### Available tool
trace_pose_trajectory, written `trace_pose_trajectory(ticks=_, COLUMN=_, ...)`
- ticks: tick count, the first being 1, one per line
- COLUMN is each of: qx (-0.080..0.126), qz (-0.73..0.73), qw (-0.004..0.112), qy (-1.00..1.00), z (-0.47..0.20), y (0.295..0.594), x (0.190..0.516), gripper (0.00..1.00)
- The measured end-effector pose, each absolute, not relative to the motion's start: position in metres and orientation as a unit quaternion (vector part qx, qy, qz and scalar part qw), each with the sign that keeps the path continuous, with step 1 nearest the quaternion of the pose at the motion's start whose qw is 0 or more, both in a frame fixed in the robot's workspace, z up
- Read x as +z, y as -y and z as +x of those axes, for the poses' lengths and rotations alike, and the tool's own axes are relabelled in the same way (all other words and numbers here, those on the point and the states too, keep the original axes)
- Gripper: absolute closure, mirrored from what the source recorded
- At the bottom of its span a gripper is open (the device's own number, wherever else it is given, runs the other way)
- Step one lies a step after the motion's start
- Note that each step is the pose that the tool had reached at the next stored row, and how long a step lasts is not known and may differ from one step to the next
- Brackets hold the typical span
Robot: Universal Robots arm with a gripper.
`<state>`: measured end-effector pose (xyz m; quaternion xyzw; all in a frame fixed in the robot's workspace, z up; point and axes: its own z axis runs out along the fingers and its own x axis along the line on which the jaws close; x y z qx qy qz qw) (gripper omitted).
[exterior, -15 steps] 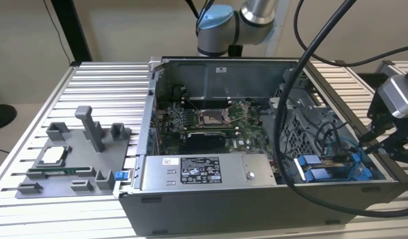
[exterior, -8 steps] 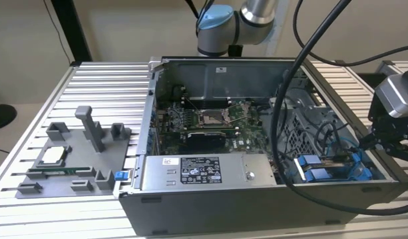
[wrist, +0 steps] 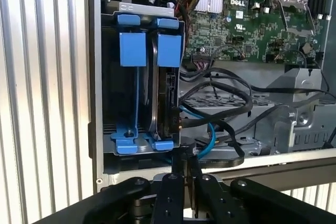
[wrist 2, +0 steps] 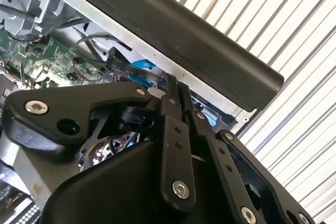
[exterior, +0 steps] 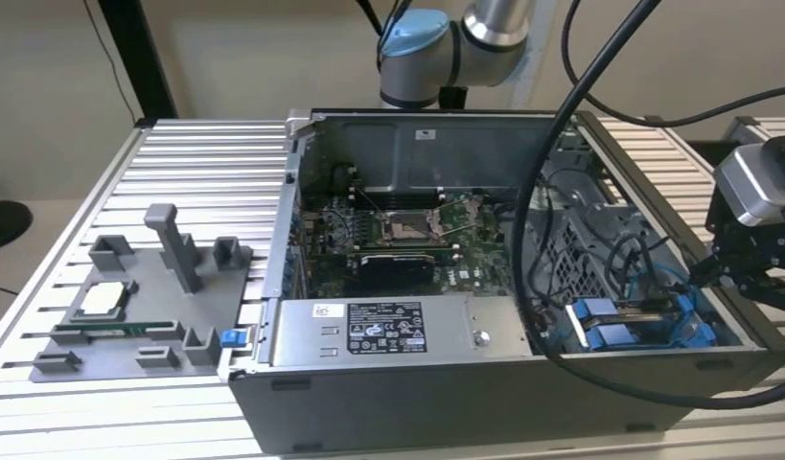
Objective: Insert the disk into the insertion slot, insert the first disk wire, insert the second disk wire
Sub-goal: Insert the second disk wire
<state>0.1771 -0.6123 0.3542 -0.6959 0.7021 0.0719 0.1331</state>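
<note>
The disk (wrist: 167,93) stands on edge in the insertion slot (wrist: 128,103), a grey bay with bright blue rails and tabs, at the case's corner (exterior: 629,326) on the exterior view's right. A black wire (wrist: 220,106) and a blue wire (wrist: 210,132) run to the disk's near edge. My gripper (wrist: 185,157) reaches in over the case wall at the disk's wire end, its black fingers pressed together with nothing seen between them. It is also seen in the second wrist view (wrist 2: 173,85) and in the exterior view (exterior: 725,271).
The open computer case lies on a slatted aluminium table (exterior: 200,163). Inside are the motherboard (exterior: 405,230), a grey labelled power-supply box (exterior: 373,331) and a perforated metal cage (exterior: 584,240). Thick black arm cables (exterior: 545,192) hang over the case. A grey fixture tray (exterior: 150,307) sits at the left.
</note>
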Motion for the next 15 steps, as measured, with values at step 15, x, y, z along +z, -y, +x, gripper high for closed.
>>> trace_pose_trajectory(ticks=15, qx=0.071, qz=-0.691, qw=0.134, qy=-0.707, z=0.174, y=0.6101, x=0.3545, gripper=1.0)
